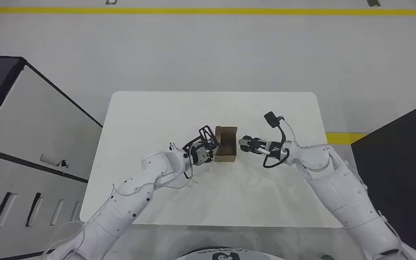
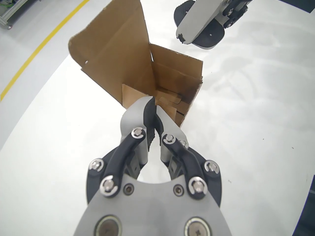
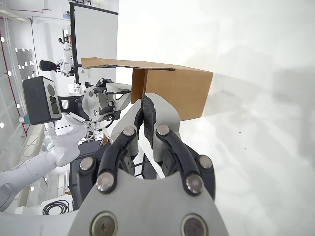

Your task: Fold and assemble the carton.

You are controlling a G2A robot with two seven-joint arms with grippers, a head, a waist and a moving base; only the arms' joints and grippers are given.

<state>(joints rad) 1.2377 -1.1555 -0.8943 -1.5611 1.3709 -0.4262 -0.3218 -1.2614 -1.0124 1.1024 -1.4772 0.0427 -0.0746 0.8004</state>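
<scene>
A brown cardboard carton (image 1: pixel 226 143) stands open-topped in the middle of the white table (image 1: pixel 162 117). One tall flap (image 2: pixel 115 47) rises from its far side, and smaller flaps lie folded inside. My left gripper (image 2: pixel 153 100) is at the carton's left side, shut on the top edge of its left wall. It also shows behind the carton (image 3: pixel 177 92) as the left gripper (image 3: pixel 124 94). My right gripper (image 3: pixel 144 98) is shut with nothing in it, its tips just off the carton's right corner. In the left wrist view the right gripper (image 2: pixel 183 39) hangs apart from the box.
White tabletop lies bare all around the carton. A dark-framed panel (image 1: pixel 26 117) stands off the table's left edge and a dark block (image 1: pixel 390 156) off its right. A yellow floor line (image 1: pixel 208 10) runs behind the table.
</scene>
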